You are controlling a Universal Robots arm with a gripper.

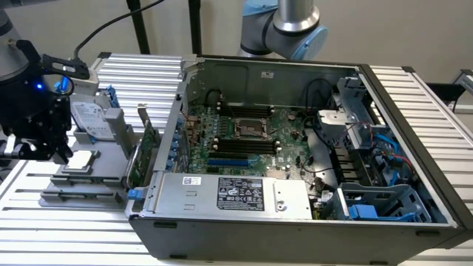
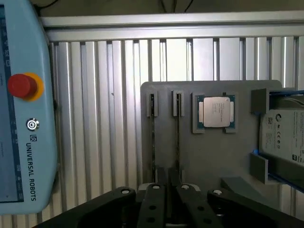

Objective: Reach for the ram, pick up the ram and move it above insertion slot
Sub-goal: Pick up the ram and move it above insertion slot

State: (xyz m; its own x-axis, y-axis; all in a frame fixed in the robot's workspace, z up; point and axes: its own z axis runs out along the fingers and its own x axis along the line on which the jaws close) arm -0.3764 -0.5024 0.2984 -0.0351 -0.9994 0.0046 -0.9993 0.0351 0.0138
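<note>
Two rams (image 2: 177, 137) (image 2: 152, 137) stand edge-on in narrow slots of a grey holder block (image 2: 209, 156); they look like thin dark lines. In the exterior view the same slots (image 1: 80, 181) lie at the holder's near end. My gripper (image 2: 168, 178) hangs above the holder's edge, between the lines of the two slots and short of both rams. Its fingertips (image 2: 161, 176) sit close together with nothing between them. In the exterior view the black gripper (image 1: 33, 145) hovers at that view's left, above and beside the holder. The memory slots (image 1: 244, 145) lie on the motherboard inside the open computer case (image 1: 296, 221).
A processor chip (image 2: 213, 112) and a hard drive (image 2: 285, 135) sit on the same holder. A tall green expansion card (image 1: 148, 149) stands between holder and case. A teach pendant (image 2: 23, 118) with a red stop button lies on the ribbed aluminium table (image 2: 104, 118). A second arm (image 1: 292, 25) stands behind the case.
</note>
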